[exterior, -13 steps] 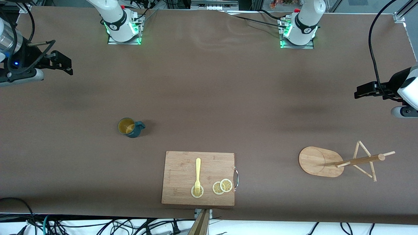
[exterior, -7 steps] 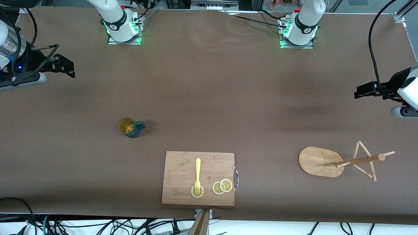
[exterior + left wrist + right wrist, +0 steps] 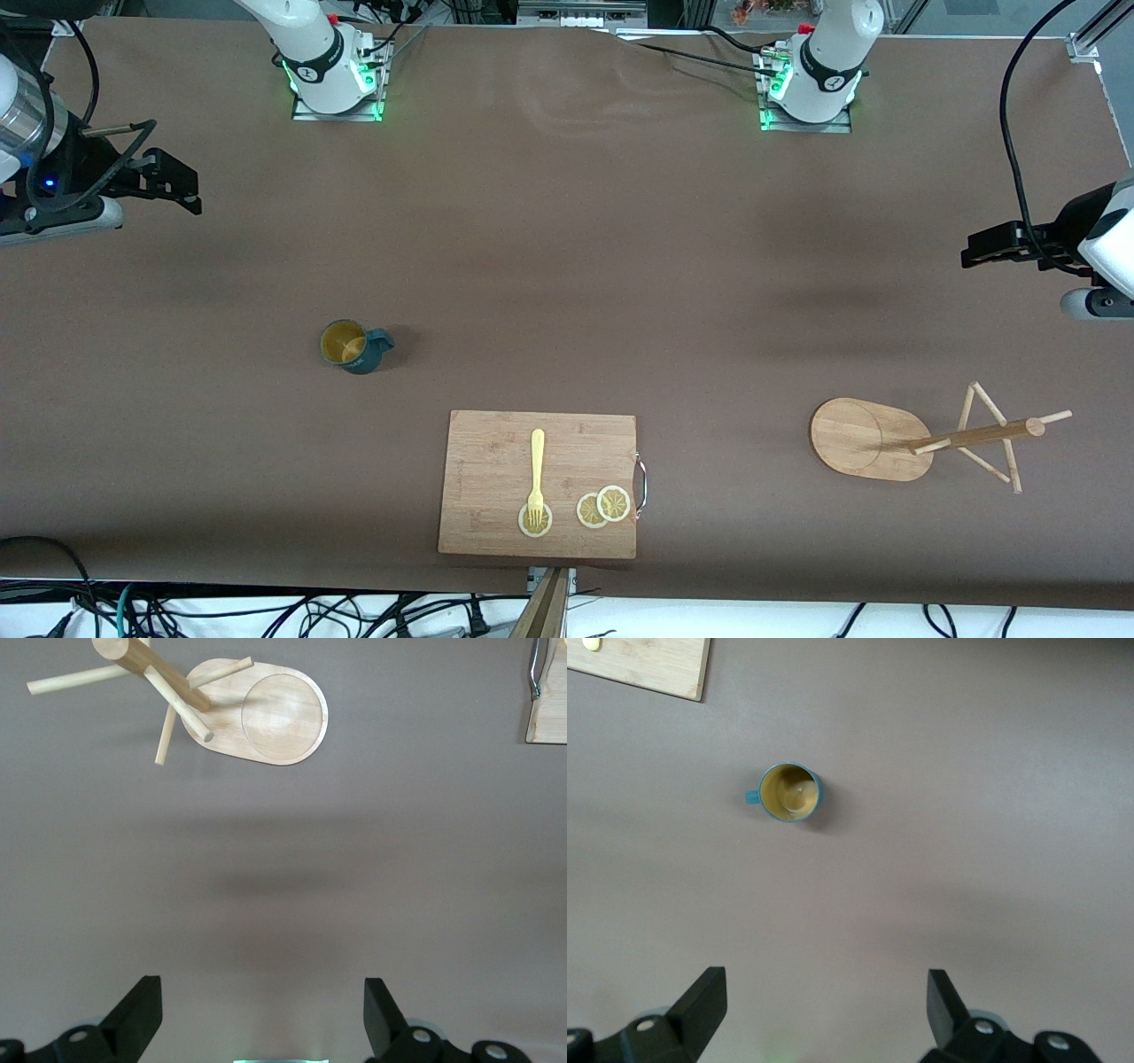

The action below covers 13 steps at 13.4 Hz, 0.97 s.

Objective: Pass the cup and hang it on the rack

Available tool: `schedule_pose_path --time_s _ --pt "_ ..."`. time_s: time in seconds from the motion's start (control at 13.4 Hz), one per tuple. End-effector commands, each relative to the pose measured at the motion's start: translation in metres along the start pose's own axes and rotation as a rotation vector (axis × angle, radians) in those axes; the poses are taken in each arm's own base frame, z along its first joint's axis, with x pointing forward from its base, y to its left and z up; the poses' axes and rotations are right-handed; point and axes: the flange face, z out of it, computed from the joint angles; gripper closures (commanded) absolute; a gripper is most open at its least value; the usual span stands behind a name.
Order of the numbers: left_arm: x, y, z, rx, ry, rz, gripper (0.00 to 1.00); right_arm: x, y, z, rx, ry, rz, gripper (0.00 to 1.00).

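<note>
The dark teal cup [image 3: 354, 346] stands upright on the table toward the right arm's end, its yellowish inside showing and its handle pointing toward the table's middle. It also shows in the right wrist view [image 3: 790, 793]. The wooden rack [image 3: 864, 439] stands on its oval base toward the left arm's end, its pegs bare, and shows in the left wrist view [image 3: 275, 718]. My right gripper [image 3: 177, 182] [image 3: 824, 1010] is open and empty, high over the table at the right arm's end, apart from the cup. My left gripper [image 3: 979, 248] waits open and empty at the left arm's end [image 3: 263, 1014].
A rectangular wooden cutting board [image 3: 496, 461] lies near the front edge with a yellow fork [image 3: 537, 474] and lemon slices [image 3: 604, 507] on it. Cables hang below the table's front edge.
My right gripper has shifted slightly toward the table's middle. The left arm, the cup and the rack have not moved.
</note>
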Motion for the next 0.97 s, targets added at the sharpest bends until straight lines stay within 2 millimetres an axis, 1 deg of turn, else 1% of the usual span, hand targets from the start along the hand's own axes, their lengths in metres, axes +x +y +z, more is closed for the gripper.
schedule_pose_path --time_s 0.0,0.3,0.45,0.6,0.75,0.82,0.9 --pt "0.002 0.0 -0.004 -0.019 0.005 0.003 0.0 0.003 -0.002 -0.006 0.011 0.01 0.007 0.0" --pt "0.002 -0.002 -0.005 -0.019 0.005 0.0 0.0 0.003 0.0 -0.005 0.011 0.013 0.012 0.0" --pt "0.002 -0.001 -0.004 -0.019 0.005 0.002 0.0 0.014 0.0 0.003 0.018 0.031 0.005 0.0" --pt "0.002 -0.002 -0.005 -0.019 0.007 0.0 0.0 0.017 0.003 0.004 0.021 0.046 0.006 0.0" --pt "0.002 -0.002 -0.005 -0.019 0.009 0.0 0.0 0.025 0.005 0.021 0.027 0.016 0.01 0.0" --pt "0.002 -0.001 -0.005 -0.019 0.007 0.002 0.0 0.027 0.004 0.024 0.027 0.013 0.007 0.0" --pt "0.002 -0.001 -0.005 -0.019 0.008 0.0 0.0 0.033 0.001 0.036 0.016 -0.007 -0.006 0.0"
